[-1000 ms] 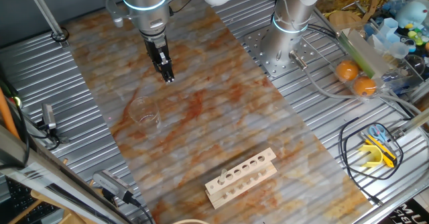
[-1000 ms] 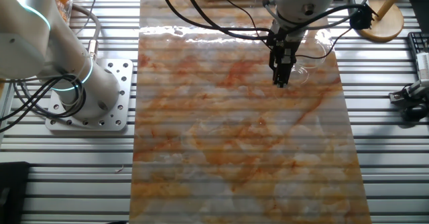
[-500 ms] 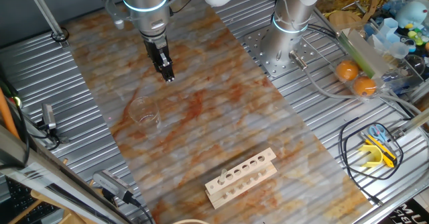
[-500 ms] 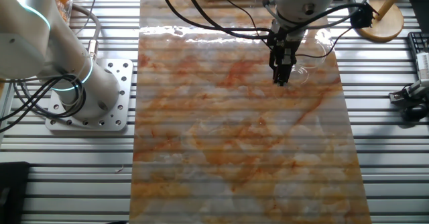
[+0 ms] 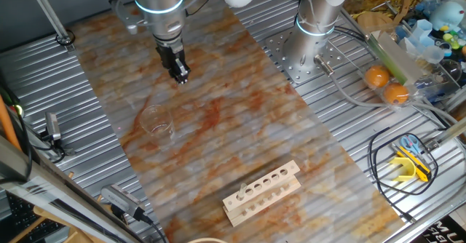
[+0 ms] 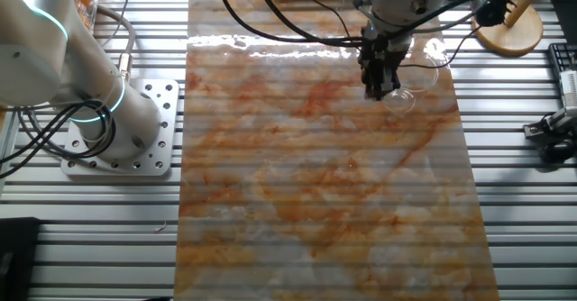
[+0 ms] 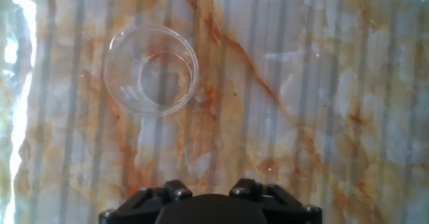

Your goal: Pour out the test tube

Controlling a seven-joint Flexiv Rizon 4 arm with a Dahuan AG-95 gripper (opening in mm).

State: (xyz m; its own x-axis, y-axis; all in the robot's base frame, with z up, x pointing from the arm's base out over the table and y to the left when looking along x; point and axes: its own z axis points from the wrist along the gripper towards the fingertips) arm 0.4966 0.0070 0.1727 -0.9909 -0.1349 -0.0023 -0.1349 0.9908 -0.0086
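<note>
The Flexiv arm's gripper (image 5: 180,74) hangs, pointing down, above the marbled desk (image 5: 240,137), with the clear glass beaker (image 5: 155,119) just beside the jaws rather than under them. In the hand view the beaker (image 7: 151,70) sits off to the upper left of the jaws, upright and apparently empty. It looks placed to catch whatever is poured.

From both fixed cameras the jaws look drawn close together. The hand view shows the gripper's two fingers apart at the bottom edge.

The test tube itself can be made out in one view. It does not show against the patterned desk or in the jaws, but in the pale wooden rack (image 5: 262,192). The rack lies well apart from the jaws at the far end of the desk, its row of holes seemingly vacant but for the tube.

With the jaws offset from the beaker's mouth, the pour looks not yet begun. The arm seems to be at a transit height, clear of the glass rim.
</note>
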